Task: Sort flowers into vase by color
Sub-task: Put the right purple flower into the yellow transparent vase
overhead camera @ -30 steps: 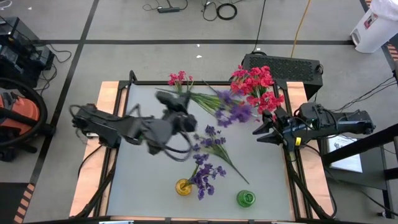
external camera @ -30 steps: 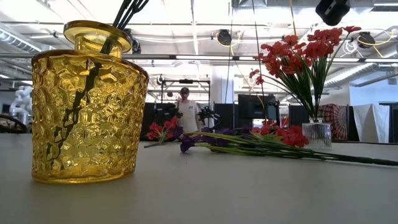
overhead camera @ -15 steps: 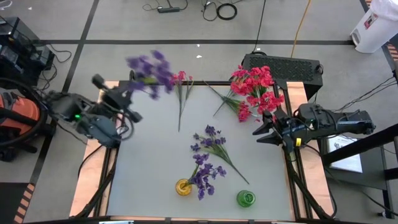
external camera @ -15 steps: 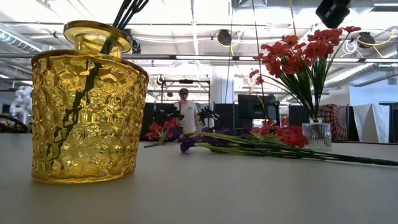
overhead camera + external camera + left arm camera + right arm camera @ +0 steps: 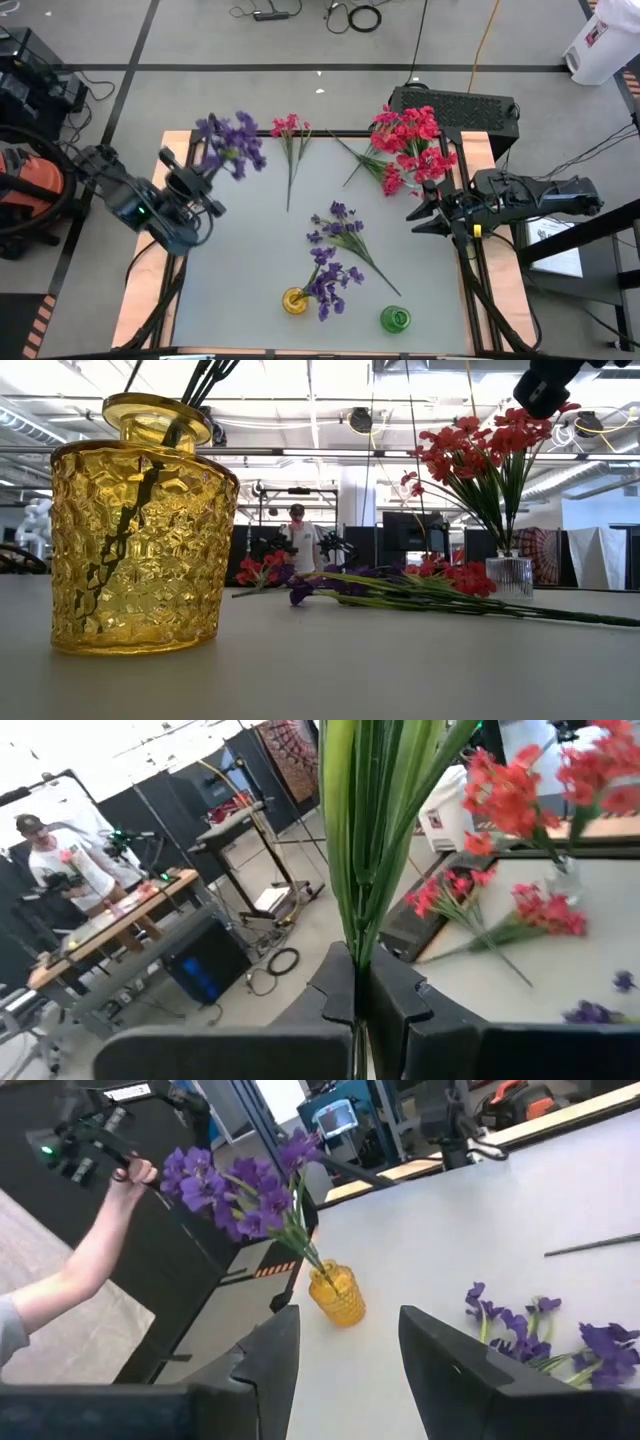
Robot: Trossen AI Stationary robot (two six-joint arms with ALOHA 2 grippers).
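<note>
At the near edge of the table [image 5: 250, 260] stand the yellow vase [image 5: 295, 300], already carrying a purple sprig [image 5: 330, 280], and beside it toward the right corner a green vase [image 5: 395, 319] that looks empty. A little farther in, around the middle of the table, a loose purple sprig [image 5: 340, 225] lies flat with its stem running toward the green vase. At the right edge the right gripper [image 5: 418, 212] waits with its fingers apart and nothing between them, pointing in over the table. At the left edge the left gripper [image 5: 190, 180] is clamped on the green stems of a purple bunch [image 5: 228, 140] held up in the air, the blossoms out over the far left corner (its wrist view shows the stems pinched between the two dark fingers). Near the far edge a pink sprig [image 5: 290, 135] lies by itself on the table, and at the far right corner a clear vase [image 5: 512, 575] holds a full spray of red flowers [image 5: 410, 135], with another red sprig [image 5: 375, 170] lying at its foot. The step in hand seems to be the carry of purple flowers toward their vase. The next move would call for swinging the bunch across to the near edge, turning the stems downward and threading them into the yellow vase's narrow neck beside the sprig already there, without tipping it.
</note>
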